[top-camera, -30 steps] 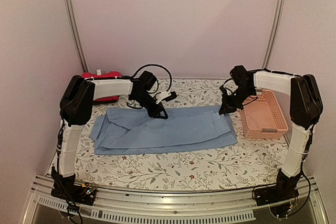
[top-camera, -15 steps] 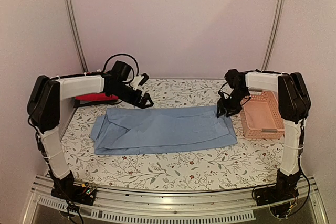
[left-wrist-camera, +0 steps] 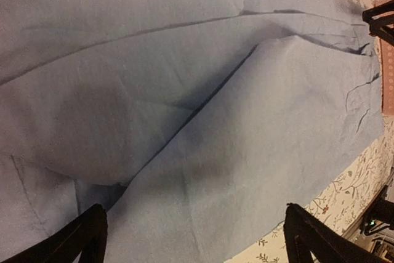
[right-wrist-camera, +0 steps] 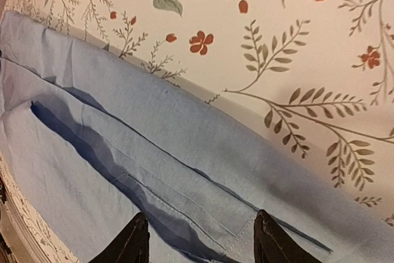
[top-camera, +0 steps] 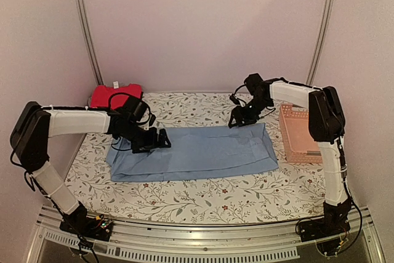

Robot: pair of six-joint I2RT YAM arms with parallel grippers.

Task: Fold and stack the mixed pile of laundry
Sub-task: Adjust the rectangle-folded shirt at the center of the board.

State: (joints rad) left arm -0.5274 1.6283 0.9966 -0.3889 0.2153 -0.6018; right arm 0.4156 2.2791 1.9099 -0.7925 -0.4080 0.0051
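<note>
Left gripper [top-camera: 159,139] — jaws wide, empty — hovers over the left end of the shirt [top-camera: 203,152]; right gripper [top-camera: 236,121], jaws apart and empty, is over its far right edge. Shirt lies flat mid-table, long axis left–right, one end near each arm; red garment [top-camera: 114,95] far left.

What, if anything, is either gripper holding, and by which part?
Nothing: both the left gripper and right gripper stand open over the light blue cloth shirt.
</note>
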